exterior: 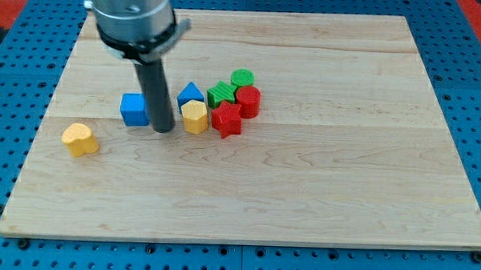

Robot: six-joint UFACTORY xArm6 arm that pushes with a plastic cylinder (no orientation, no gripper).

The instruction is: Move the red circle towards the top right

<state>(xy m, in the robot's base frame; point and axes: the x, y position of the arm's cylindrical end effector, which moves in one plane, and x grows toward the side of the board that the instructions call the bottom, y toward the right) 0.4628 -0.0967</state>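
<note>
The red circle [248, 101] sits in a cluster of blocks near the board's middle, at the cluster's right side. It touches a green circle [242, 78] above it, a green star [221, 94] to its left and a red star [226, 118] below-left. A yellow hexagon [195, 116] and a blue triangle [191, 93] lie at the cluster's left. My tip [164, 129] stands between a blue cube [134, 110] and the yellow hexagon, well to the left of the red circle.
A yellow heart [80, 139] lies alone at the lower left. The wooden board [351, 171] sits on a blue pegboard table [468, 47].
</note>
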